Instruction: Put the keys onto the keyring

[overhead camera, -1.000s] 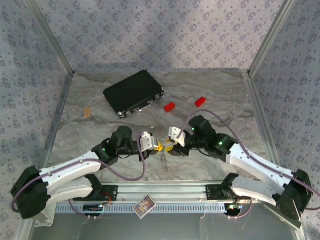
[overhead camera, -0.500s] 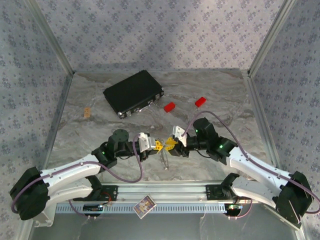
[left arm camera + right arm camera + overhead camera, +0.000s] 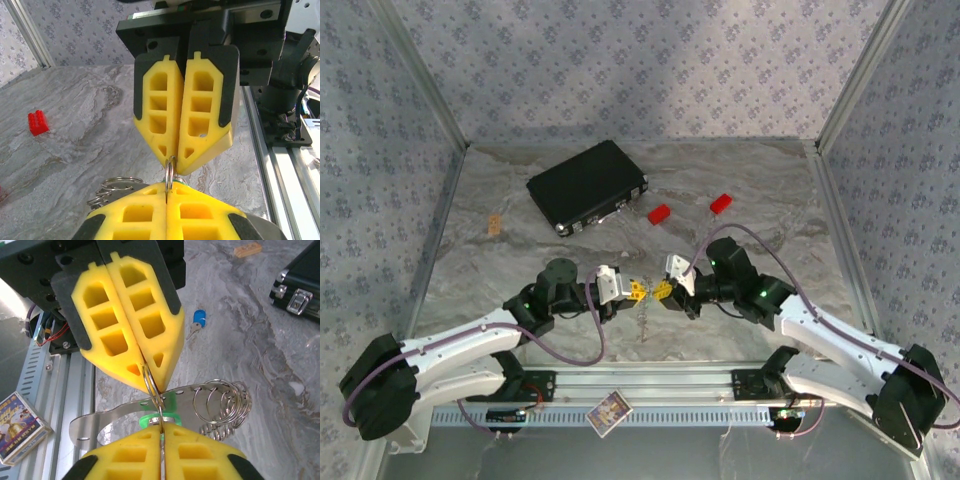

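Observation:
A small silvery split keyring stands upright between the two gripper tips at the table's front centre. My left gripper is shut on one side of the keyring. My right gripper is shut on the opposite side. The green key's head sits just under the ring at my right fingertips. I cannot tell whether it is threaded on. The blue key lies flat on the table beyond. A shiny metal plate carrying several spare rings hangs below.
A black case lies at the back left, with two red bricks to its right. A tan chip is at the far left. A small printed box rests on the front rail.
The two grippers still meet tip to tip on the ring. The hanging plate has shifted slightly left with them.

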{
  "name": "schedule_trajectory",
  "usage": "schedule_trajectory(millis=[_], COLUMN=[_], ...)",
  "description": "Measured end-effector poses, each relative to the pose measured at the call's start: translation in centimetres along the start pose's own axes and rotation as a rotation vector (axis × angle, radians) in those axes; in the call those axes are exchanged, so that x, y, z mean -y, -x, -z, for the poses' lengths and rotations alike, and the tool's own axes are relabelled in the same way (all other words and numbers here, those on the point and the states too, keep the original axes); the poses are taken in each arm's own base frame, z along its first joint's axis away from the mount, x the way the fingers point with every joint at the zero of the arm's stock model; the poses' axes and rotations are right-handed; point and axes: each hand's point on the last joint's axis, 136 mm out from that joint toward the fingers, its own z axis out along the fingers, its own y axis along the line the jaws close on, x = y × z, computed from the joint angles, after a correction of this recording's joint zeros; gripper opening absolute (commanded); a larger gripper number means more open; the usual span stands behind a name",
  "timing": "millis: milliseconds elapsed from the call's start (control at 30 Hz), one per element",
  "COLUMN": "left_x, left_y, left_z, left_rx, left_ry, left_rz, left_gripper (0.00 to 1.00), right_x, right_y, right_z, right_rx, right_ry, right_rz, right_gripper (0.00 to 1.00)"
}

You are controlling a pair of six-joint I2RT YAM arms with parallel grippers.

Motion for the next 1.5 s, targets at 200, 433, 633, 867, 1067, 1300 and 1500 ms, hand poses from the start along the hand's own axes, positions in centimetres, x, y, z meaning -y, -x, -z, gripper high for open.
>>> schedule_trajectory(millis=[200,433,633,867,1067,1300,1500], left_x=[0.0,0.5,0.4,0.3,0.6,0.9,1.1], left_y=[0.0,-0.2,-0.1,0.8,0.6,1.2,1.2], left_z=[0.0,0.0,0.0,0.1,0.4,0.6,0.6], left_rx=[0.001,0.005,0.013,0.051,0.069,0.089,0.091], left_ry=[-0.002,-0.024,-0.021,-0.014,-0.016,-0.028,-0.038], left_rz=[0.0,0.004,0.0,-0.014,-0.02,-0.029,-0.023], left_gripper=[0.0,0.0,0.0,0.0,0.0,0.0,0.0], right_x=[0.0,0.1,0.1,0.0,-0.3,-0.4,-0.9], right_y=[-0.1,-0.8,-0.3,1.2,1.7,2.3,2.4], right_z=[-0.1,-1.3,-0.6,1.0,0.5,0.3,-0.1], right_rx=[-0.004,-0.046,-0.031,0.054,0.088,0.121,0.122], right_ry=[-0.001,0.017,-0.012,-0.053,-0.026,-0.02,0.009], right_rz=[0.0,-0.016,0.004,0.052,0.041,0.044,0.042], right_gripper=[0.0,0.0,0.34,0.35,0.35,0.31,0.15])
